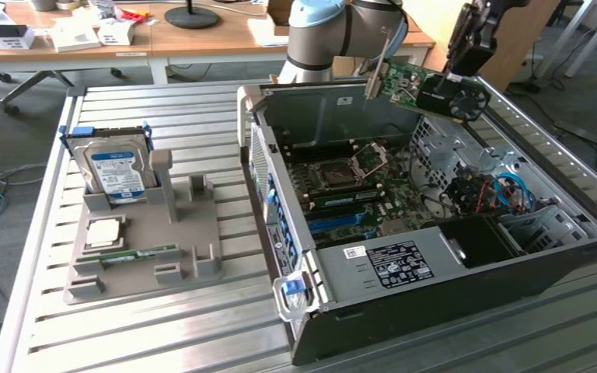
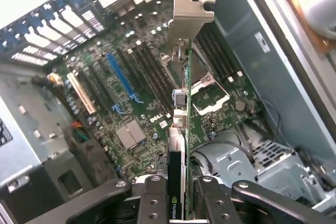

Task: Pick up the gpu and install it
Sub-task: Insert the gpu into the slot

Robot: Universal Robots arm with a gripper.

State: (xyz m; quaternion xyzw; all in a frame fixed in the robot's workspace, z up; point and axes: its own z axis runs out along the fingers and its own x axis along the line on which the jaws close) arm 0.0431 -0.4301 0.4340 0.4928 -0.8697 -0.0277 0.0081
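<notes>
Wooden desks (image 1: 205, 39) stand at the back of the exterior view, and nearer lies a slatted metal table (image 1: 164, 334). On the table rests an open computer case (image 1: 454, 287), its motherboard (image 1: 350, 194) facing up. Towards the exterior view's left sits a grey holder (image 1: 179, 260) with a hard drive (image 1: 114, 171) upright in it and a memory stick (image 1: 130, 255) lying in a lower slot. Over the far side of the case, the gripper (image 1: 456, 74) holds the gpu (image 1: 423, 89) in the air, tilted and clear of the motherboard; its green board and black fan show

From the wrist view, the gpu appears edge-on, clamped between the two black fingers (image 2: 152, 203), its metal bracket (image 2: 193, 11) pointing away from them. Beneath it spreads the motherboard, with a blue slot (image 2: 123, 80) on one side and the processor socket (image 2: 212, 100) on the other
</notes>
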